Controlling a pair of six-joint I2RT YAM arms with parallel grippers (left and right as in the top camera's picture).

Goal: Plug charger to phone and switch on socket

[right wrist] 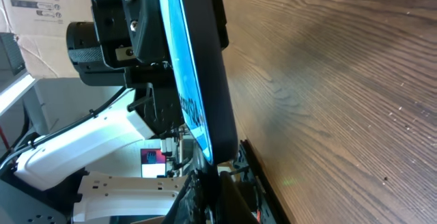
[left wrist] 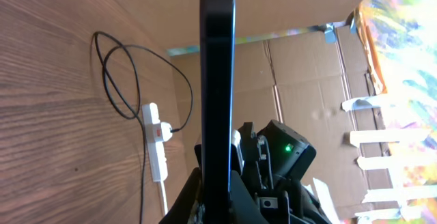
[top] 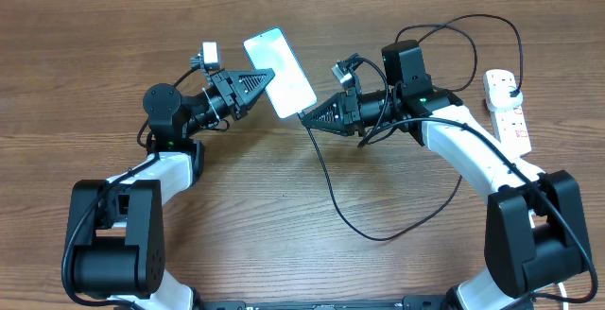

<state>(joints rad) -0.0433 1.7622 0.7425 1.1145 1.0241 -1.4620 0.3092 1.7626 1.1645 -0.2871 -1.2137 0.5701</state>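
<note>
Charger (top: 331,187) slack is left looped on the surface (top: 95,36). Its tip is pinched by the right fingers (top: 317,116) at the phone (top: 280,72), which is clamped aloft by the left fingers (top: 257,85) (steadied for insertion). Beyond lies the socket (top: 508,111).

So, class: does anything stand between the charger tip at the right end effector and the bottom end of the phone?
Nothing visible does. The right end effector holds the charger at the lower end of the phone, which the left end effector grips. Whether the tip is seated cannot be told.
</note>
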